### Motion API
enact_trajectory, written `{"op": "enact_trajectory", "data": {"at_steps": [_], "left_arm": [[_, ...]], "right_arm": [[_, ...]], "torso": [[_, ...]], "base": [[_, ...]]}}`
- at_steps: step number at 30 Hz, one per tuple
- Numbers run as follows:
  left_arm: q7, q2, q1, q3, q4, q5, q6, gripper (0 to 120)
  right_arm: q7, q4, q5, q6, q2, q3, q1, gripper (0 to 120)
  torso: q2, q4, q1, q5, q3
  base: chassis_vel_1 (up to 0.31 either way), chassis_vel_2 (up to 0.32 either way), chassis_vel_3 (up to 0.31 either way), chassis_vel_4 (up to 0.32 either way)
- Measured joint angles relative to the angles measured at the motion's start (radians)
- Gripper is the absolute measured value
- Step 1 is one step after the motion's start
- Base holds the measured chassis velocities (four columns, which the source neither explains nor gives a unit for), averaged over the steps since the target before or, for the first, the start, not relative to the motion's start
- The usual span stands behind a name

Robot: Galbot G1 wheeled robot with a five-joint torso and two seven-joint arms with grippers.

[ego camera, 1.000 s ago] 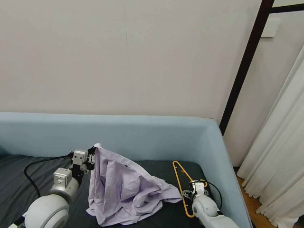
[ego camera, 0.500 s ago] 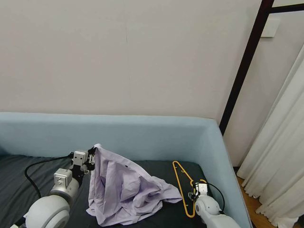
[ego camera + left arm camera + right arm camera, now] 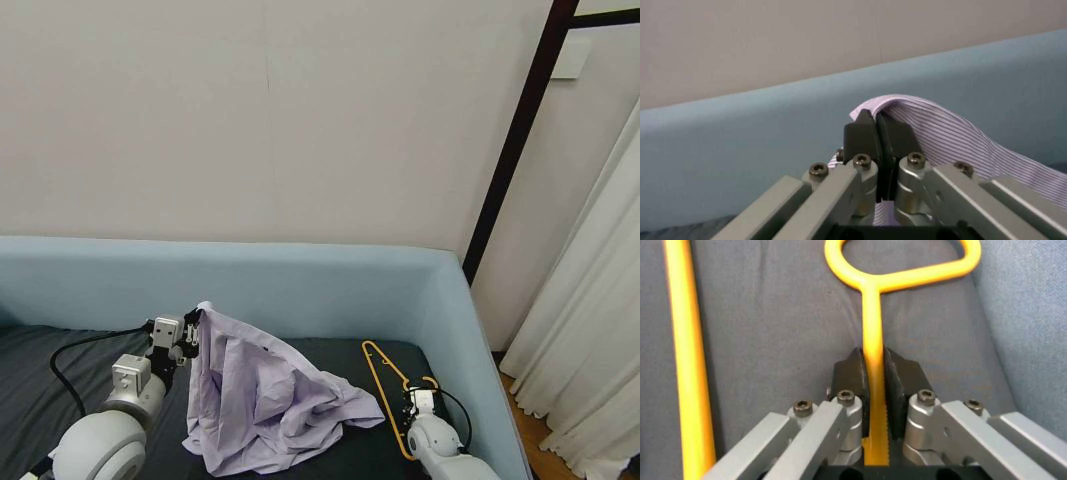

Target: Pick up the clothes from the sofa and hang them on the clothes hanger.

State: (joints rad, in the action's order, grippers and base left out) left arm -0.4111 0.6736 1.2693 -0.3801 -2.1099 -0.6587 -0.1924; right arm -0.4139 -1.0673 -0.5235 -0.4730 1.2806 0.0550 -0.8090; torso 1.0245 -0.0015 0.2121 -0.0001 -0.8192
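A lilac striped shirt (image 3: 265, 405) is lifted at one corner off the dark sofa seat (image 3: 40, 370), the rest draped in a heap. My left gripper (image 3: 192, 327) is shut on that raised corner; in the left wrist view its black pads (image 3: 860, 137) pinch the shirt (image 3: 940, 130) in front of the blue sofa back. A yellow hanger (image 3: 385, 375) lies on the seat at the right. My right gripper (image 3: 410, 405) is shut on the hanger's neck (image 3: 871, 330), just below the hook loop (image 3: 903, 260).
The light blue sofa back (image 3: 300, 285) and right armrest (image 3: 455, 340) wall in the seat. A dark rack post (image 3: 515, 130) rises beyond the armrest, with white curtains (image 3: 590, 330) at the far right.
The hanger's near end and my right gripper have shifted slightly to the right and lower on the seat. The left gripper and the shirt have held still.
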Motion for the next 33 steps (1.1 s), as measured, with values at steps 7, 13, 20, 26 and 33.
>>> {"op": "enact_trajectory", "data": {"at_steps": [7,13,20,26,33], "left_arm": [[0.000,0.002,-0.003,0.001,0.002,0.000,0.002,0],[0.002,0.009,-0.015,0.009,0.015,0.000,0.011,0],[0.006,0.022,-0.054,0.039,0.032,0.001,0.013,0],[0.006,0.029,-0.090,0.061,0.039,-0.009,0.013,0],[0.005,0.027,-0.108,0.065,0.041,-0.039,0.013,0]], "right_arm": [[-0.011,-0.079,0.011,0.015,-0.042,-0.013,-0.039,6],[-0.032,-0.268,0.042,0.119,-0.141,-0.003,-0.116,6],[-0.029,-0.487,0.049,0.277,-0.256,0.041,-0.193,6],[0.042,-0.691,0.205,0.497,-0.373,0.076,-0.307,6],[0.134,-0.784,0.597,0.702,-0.435,0.075,-0.411,6]], "torso": [[0.000,-0.0003,0.000,0.0001,0.000],[0.000,-0.0002,0.000,0.0002,0.000],[0.000,-0.0002,0.000,0.0000,0.000],[0.000,0.0000,0.000,-0.0001,0.000],[0.000,-0.0001,0.000,0.0001,0.000]], "base": [[0.000,0.000,0.000,0.000],[0.000,0.000,0.000,0.000],[0.000,0.000,0.000,0.000],[0.000,0.000,0.000,0.000],[0.000,0.000,0.000,0.000]]}}
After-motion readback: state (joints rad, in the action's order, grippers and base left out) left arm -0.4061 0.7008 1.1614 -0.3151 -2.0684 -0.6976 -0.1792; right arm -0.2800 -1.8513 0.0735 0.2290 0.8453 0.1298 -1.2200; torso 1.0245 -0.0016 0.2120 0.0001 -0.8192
